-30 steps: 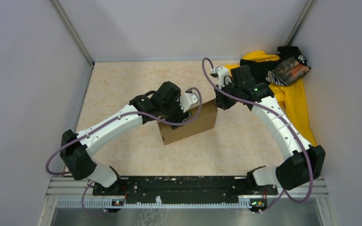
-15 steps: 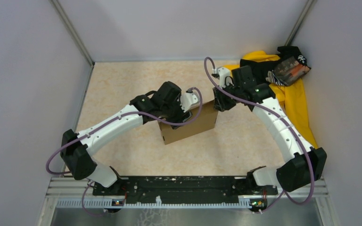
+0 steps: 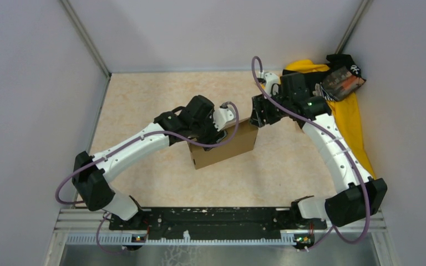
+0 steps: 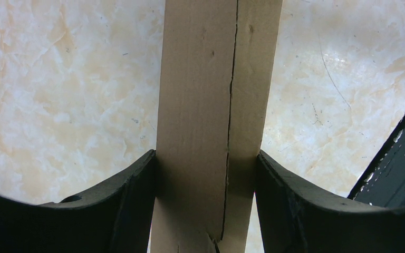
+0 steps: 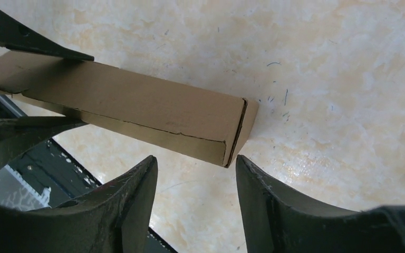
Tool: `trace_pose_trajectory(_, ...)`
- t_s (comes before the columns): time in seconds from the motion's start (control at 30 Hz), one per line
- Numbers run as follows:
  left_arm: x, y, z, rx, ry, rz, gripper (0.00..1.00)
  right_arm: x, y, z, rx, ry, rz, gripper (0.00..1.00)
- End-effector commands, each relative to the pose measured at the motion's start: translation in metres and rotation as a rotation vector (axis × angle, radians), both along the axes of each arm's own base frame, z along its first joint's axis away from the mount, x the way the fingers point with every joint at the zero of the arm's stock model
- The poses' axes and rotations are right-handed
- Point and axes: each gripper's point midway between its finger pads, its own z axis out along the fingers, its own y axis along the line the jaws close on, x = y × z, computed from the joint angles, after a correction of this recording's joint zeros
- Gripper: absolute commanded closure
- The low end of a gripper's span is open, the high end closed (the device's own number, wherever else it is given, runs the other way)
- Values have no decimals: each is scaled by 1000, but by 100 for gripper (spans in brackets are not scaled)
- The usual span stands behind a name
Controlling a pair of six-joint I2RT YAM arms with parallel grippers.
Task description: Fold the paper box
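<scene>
The paper box (image 3: 226,147) is a plain brown cardboard box standing folded in the middle of the table. My left gripper (image 3: 213,133) reaches over its top left part. In the left wrist view both black fingers press the two sides of the paper box (image 4: 211,95), so the left gripper (image 4: 205,176) is shut on it. A seam runs down the held face. My right gripper (image 3: 258,115) hovers just off the box's far right corner. In the right wrist view the right gripper (image 5: 196,171) stands open with only table between its fingers, and the paper box (image 5: 137,108) lies just beyond the tips.
A yellow-and-black cloth pile (image 3: 345,113) lies at the back right against the wall, with a dark packet (image 3: 341,83) on it. Grey walls close the table on three sides. The black base rail (image 3: 216,217) runs along the near edge.
The right gripper has opened from shut and drawn back up, off the box's right end. The left arm and the box have not moved.
</scene>
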Motion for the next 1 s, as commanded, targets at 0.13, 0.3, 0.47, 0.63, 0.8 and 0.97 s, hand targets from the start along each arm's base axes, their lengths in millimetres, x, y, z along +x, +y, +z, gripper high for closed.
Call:
trace_pose_trajectory(0.13,-18,15,-52,141,130,-4,55,27,6,42,106,-107,-81,44)
trace_pose_trajectory(0.3,-18,16,-51,142,132,-2,55,34,9,37,117,-93,-94,48)
trace_pose_trajectory(0.47,-17,15,-51,141,132,-3,55,35,10,24,116,-69,-102,51)
trace_pose_trajectory(0.63,-17,15,-51,142,133,-2,55,31,8,8,101,-35,-102,57)
trace_pose_trajectory(0.8,-17,14,-52,142,137,-1,55,23,5,-1,91,-17,-102,67)
trace_pose_trajectory(0.97,-17,14,-52,145,137,3,56,12,3,-17,79,19,-98,77)
